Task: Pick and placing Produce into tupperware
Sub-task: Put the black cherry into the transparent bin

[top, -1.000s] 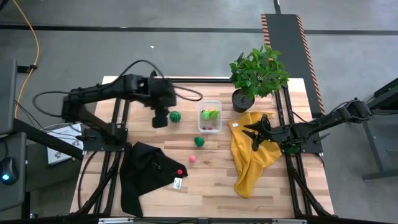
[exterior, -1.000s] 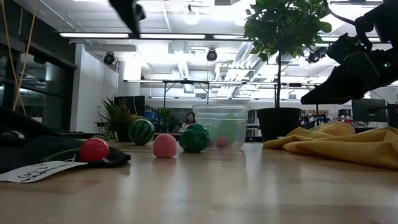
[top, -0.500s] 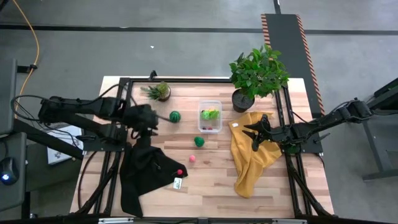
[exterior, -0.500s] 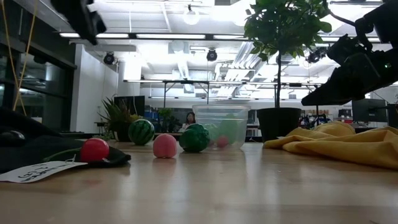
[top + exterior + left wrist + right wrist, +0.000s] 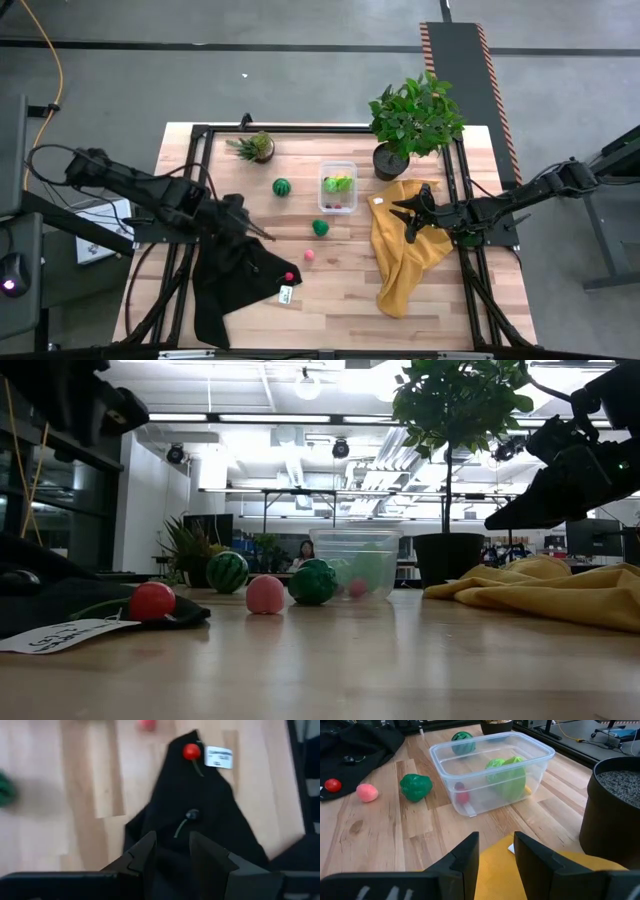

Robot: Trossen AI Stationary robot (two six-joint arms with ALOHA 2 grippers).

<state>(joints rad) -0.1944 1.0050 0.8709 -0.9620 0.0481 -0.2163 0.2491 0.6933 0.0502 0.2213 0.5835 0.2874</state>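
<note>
Left pincer (image 5: 243, 222) swung over black cloth (image 5: 235, 275), empty.

Your left arm reaches in from the left side of the tabletop, bent at the elbow, with its left hand (image 5: 243, 222) low and pointing toward the middle. Its two dark fingers (image 5: 141, 854) stand a narrow gap apart with nothing between them. Your right arm stretches in level from the right side. Its right hand (image 5: 410, 214) hangs above the tabletop, fingers (image 5: 468, 851) parted slightly and gripping nothing.
</note>
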